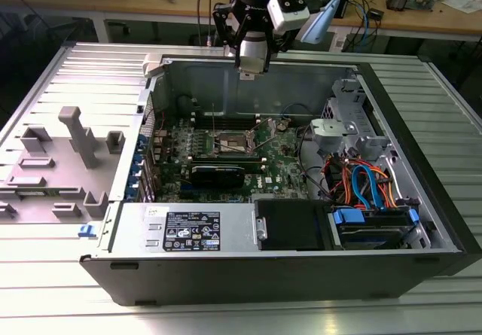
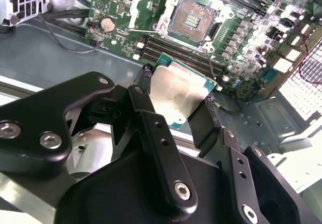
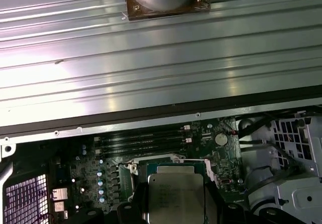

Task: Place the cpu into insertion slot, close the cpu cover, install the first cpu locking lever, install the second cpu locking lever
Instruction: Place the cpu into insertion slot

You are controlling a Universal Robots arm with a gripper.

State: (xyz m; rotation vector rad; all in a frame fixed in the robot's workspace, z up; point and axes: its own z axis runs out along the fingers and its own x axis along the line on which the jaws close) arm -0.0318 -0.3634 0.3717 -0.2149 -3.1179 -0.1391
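Your gripper (image 2: pixel 177 94) is closed on the cpu (image 2: pixel 173 89), fingers (image 2: pixel 202 121) clamping two opposite edges. You hold the chip above the exposed insertion slot (image 2: pixel 193 21), well apart from it.

The cpu (image 2: pixel 173 85) top is dull brushed metal, the tool (image 2: pixel 177 95) matt black.

Silver-topped square cpu (image 2: pixel 182 97), green-edged, tilted, clamped in the gripper (image 2: pixel 177 94), well clear of the bare insertion slot (image 2: pixel 191 20), cpu cover (image 2: pixel 145 8) raised beside it
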